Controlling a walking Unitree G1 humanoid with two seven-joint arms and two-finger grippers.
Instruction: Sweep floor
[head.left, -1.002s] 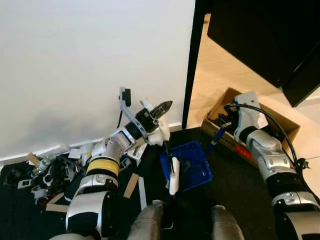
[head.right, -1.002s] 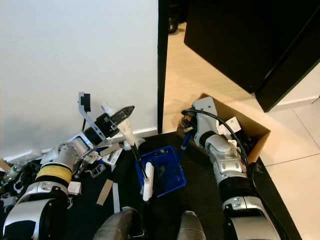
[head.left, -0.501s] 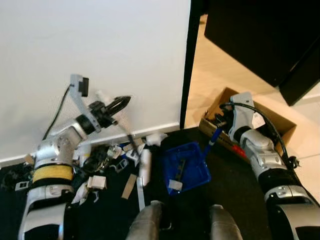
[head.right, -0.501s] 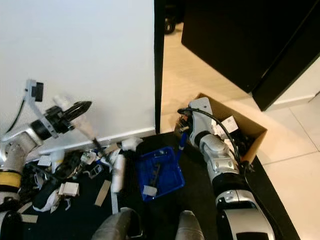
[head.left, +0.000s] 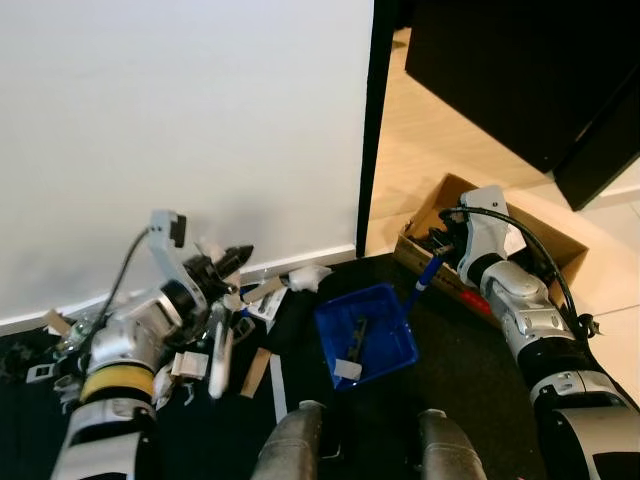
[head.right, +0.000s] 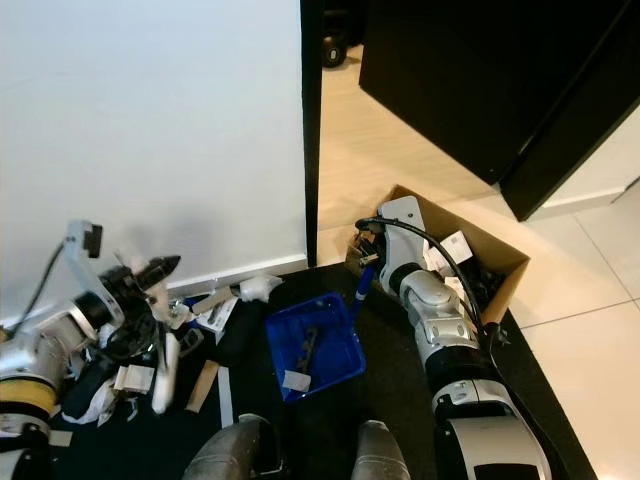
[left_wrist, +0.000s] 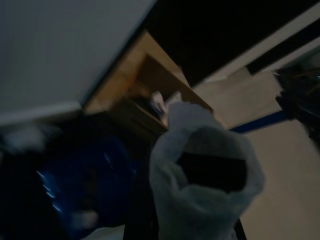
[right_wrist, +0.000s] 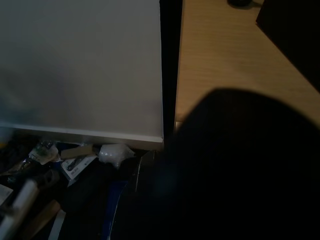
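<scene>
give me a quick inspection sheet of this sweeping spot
surface: black mat on the floor, pale tiles beyond it.
job's things: blue dustpan holding a few scraps; white brush down among the litter.
clutter: scraps of paper and card along the white wall.
grippers: left gripper shut on the brush handle; right gripper at the dustpan's blue handle, grip unclear.
cables: black cable looping along the right arm.
surroundings: open cardboard box on the right, dark cabinet behind.
</scene>
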